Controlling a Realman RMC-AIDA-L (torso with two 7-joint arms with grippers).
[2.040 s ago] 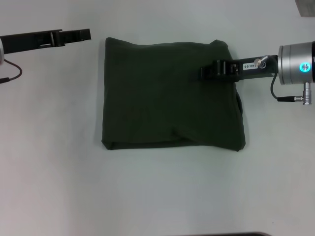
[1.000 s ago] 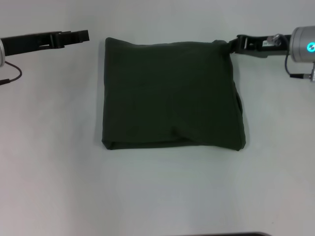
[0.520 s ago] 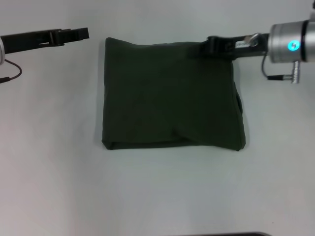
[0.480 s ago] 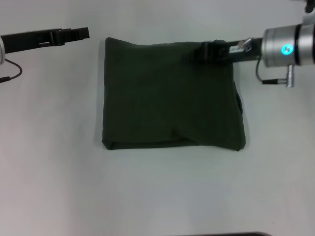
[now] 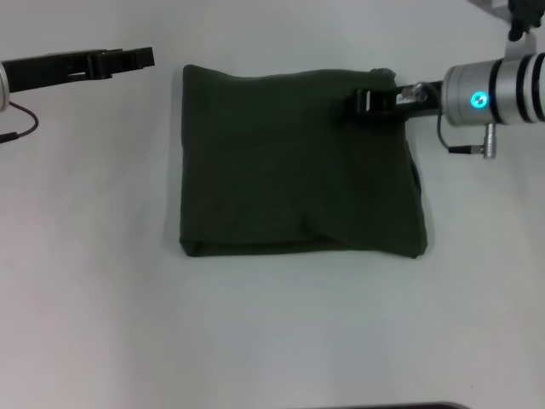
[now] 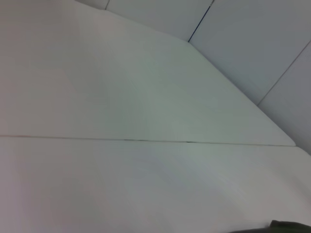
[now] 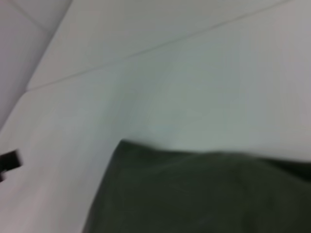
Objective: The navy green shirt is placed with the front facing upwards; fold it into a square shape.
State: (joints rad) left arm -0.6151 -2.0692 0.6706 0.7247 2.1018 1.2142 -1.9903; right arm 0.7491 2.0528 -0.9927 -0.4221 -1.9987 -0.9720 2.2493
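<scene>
In the head view, the navy green shirt (image 5: 298, 166) is seen folded into a roughly square block, lying flat in the middle of the white tabletop (image 5: 272, 341). The right gripper (image 5: 368, 101) is positioned over the shirt's far right corner; whether its fingers are apart or closed cannot be told. The left gripper (image 5: 136, 59) is held above bare tabletop, just beside the shirt's far left corner and apart from it, and its state cannot be told either.

In the left wrist view, mostly tabletop (image 6: 121, 160) is shown, with a sliver of the shirt (image 6: 286, 225) at one corner.

In the right wrist view, the shirt's (image 7: 204, 194) edge is seen against the tabletop (image 7: 194, 82).
</scene>
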